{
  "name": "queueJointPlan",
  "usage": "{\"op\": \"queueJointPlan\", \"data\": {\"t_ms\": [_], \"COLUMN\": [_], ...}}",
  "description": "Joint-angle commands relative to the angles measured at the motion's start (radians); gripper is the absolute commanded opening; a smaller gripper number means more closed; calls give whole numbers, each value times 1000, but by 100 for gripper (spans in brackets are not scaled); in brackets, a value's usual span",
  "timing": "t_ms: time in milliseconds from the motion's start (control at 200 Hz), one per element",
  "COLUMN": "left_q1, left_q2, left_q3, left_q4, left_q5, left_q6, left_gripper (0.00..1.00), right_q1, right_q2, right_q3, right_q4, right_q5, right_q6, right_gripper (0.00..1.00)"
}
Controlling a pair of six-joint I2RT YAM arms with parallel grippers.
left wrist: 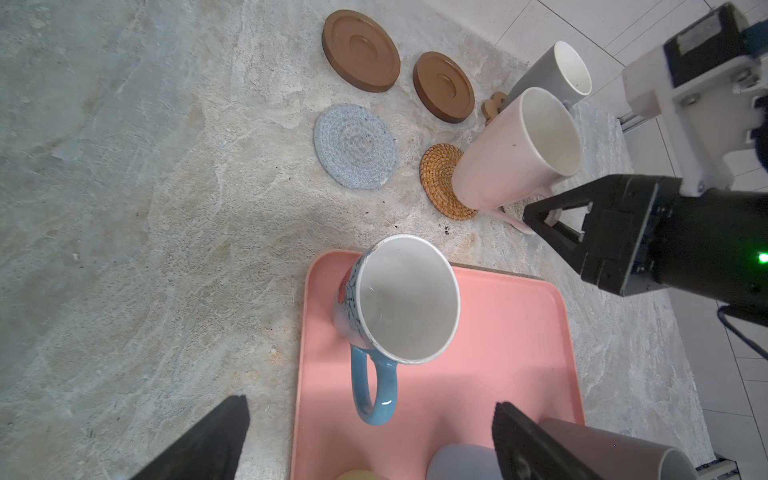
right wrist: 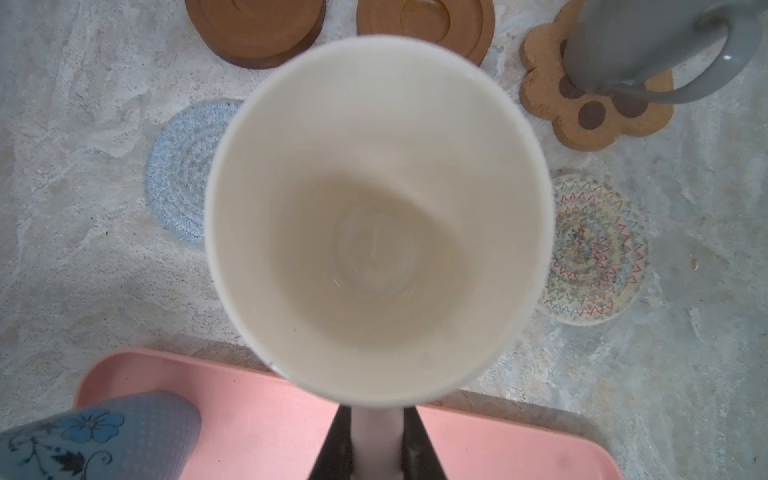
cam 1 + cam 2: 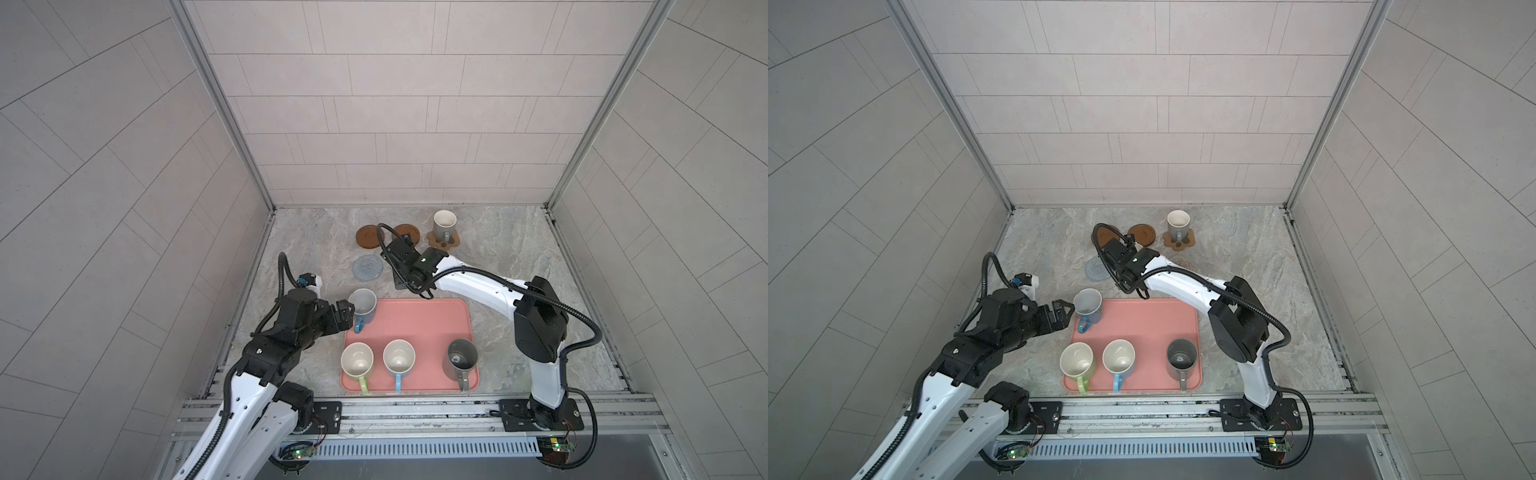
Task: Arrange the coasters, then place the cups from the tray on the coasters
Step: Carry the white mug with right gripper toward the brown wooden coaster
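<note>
My right gripper (image 2: 377, 424) is shut on the handle of the pale pink cup (image 1: 515, 149). That cup's base is at the golden rattan coaster (image 1: 438, 174); I cannot tell whether it rests there. The right arm hides both in the top views. My left gripper (image 3: 347, 309) stands open beside the blue cup (image 3: 362, 305) at the far left corner of the pink tray (image 3: 419, 324). The blue handle (image 1: 374, 386) points between the open fingertips and touches neither. A grey cup (image 3: 444, 224) stands on the paw coaster (image 3: 451, 243).
Two brown discs (image 1: 360, 50) (image 1: 444, 85), the grey-blue crochet coaster (image 3: 367, 267) and the pale woven coaster (image 2: 594, 249) lie bare beyond the tray. Yellow-green (image 3: 357, 361), light blue (image 3: 399, 357) and dark grey (image 3: 461, 357) cups stand along the tray's near edge.
</note>
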Motion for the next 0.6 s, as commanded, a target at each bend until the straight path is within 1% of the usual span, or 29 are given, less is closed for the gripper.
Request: {"op": "queueJointPlan", "data": {"t_ms": [0, 595], "left_q1": [-4, -4], "left_q2": [-10, -6], "left_q3": [-10, -14], "left_q4": [-20, -17], "left_q5": [0, -2], "left_q6": [5, 10], "left_gripper": [99, 99], "right_q1": [-22, -109], "right_q2": [18, 172], "right_q3": [65, 268], "right_q4": [9, -24], "right_q5": [22, -18], "right_q6": [-26, -74], "right_gripper": [8, 8]}}
